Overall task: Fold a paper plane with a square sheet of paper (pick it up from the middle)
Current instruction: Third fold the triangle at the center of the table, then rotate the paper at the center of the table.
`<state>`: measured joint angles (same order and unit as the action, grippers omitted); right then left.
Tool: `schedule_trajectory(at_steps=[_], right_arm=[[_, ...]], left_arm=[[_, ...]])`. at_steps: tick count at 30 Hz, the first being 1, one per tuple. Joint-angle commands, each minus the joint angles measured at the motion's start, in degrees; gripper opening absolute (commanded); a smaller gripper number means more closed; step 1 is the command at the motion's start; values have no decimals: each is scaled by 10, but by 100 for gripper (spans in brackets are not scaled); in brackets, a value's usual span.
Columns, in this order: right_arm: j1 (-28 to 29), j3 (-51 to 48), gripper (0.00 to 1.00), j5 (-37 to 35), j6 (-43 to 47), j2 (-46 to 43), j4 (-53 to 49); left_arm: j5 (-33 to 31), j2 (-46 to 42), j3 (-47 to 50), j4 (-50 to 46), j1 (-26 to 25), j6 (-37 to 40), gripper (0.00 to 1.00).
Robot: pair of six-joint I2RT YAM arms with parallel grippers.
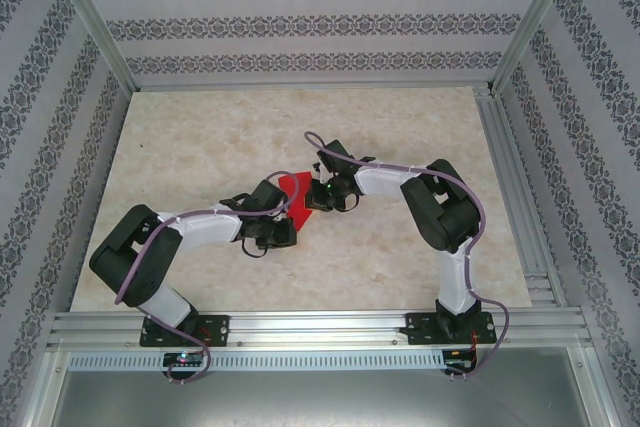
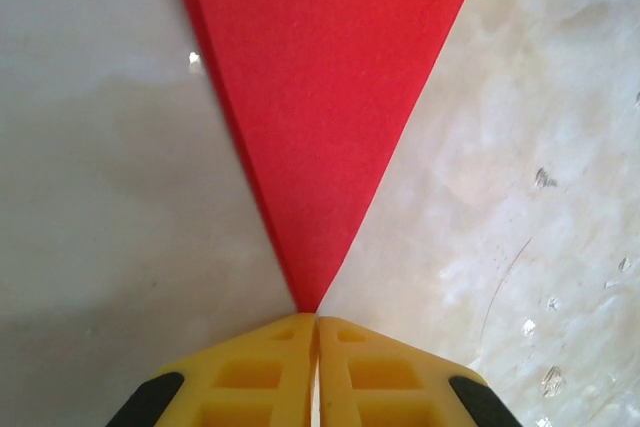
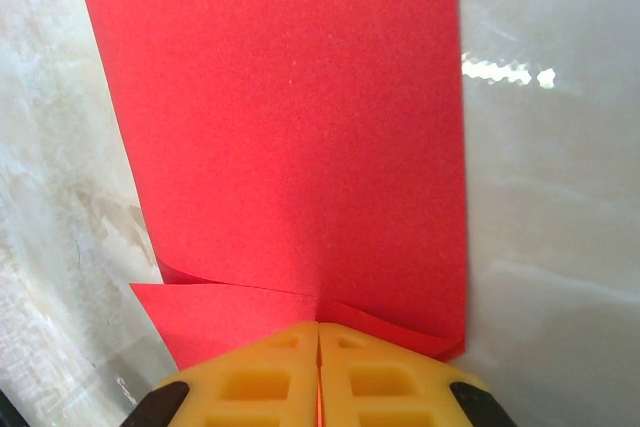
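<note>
A: Pinching the red paper (image 1: 297, 193) from one side, just left of centre in the overhead view, over the pale marbled tabletop (image 1: 200, 137).

B: Clamped firmly at both ends?

A: Not at its sharp tip, which only meets the left claw (image 2: 317, 321), bottom centre of the left wrist view, with yellow fingers (image 2: 250, 372) pressed together and no gap to speak of. Widening from there toward the top of the frame.

B: And from the other wrist?

A: Gripped along a broad, layered edge by the right claw (image 3: 319, 328), likewise squeezed closed. Showing a loose folded flap at lower left, beside the fingers.

B: Lifted, or lying flat?

A: Cannot tell from these views.
</note>
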<state>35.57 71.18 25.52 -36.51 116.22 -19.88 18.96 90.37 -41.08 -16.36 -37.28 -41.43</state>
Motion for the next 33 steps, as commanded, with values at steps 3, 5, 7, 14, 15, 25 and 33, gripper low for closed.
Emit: schedule_trajectory(at_steps=[3,5,7,14,15,25,33], right_arm=[[-10,-11,8,-69,-6,22,-35],[-10,-15,8,-62,-11,9,-26],[-11,-19,9,-53,-19,-11,-17],[-16,-6,21,-43,-22,-89,22],[-17,1,23,-49,-15,-90,18],[-16,188,26,-114,87,37,-115],[-3,283,25,-117,115,117,-178]], left_arm=[[-19,-30,-3,-90,-9,2,11],[-45,-52,-26,-100,-8,1,12],[-67,-70,-46,-105,-4,-1,14],[-117,-78,-89,-80,21,-12,29],[-118,-74,-91,-71,22,-15,31],[-176,-49,-105,-60,28,-37,49],[-194,-60,-102,-73,28,-37,64]])
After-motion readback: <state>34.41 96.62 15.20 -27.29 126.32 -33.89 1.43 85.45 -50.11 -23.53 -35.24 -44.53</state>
